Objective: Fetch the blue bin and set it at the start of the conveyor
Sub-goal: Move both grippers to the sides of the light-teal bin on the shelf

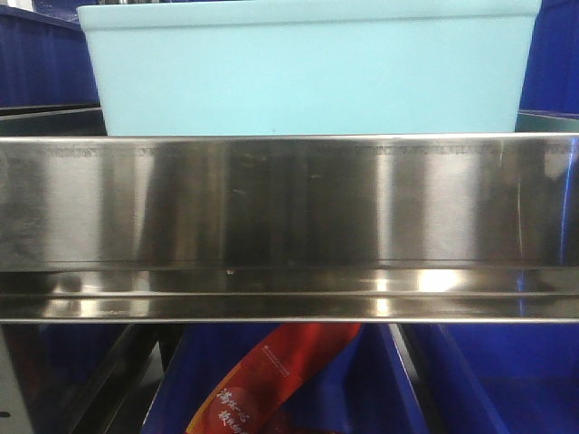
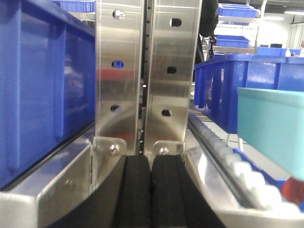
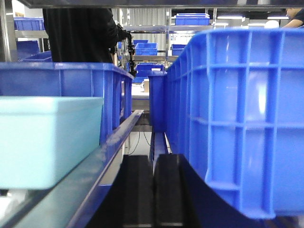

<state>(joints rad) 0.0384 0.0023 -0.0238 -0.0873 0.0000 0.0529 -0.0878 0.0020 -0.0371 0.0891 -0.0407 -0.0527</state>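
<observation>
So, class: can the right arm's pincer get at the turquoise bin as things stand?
Probably not yet: the right pincer is shut and aimed past the turquoise bin, which sits leftward beyond a shelf rail.

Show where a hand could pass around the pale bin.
Left: bare roller track between pale bin and steel posts. Right: narrow lane between it and the ribbed blue bin. Front is closed by the steel rail.
</observation>
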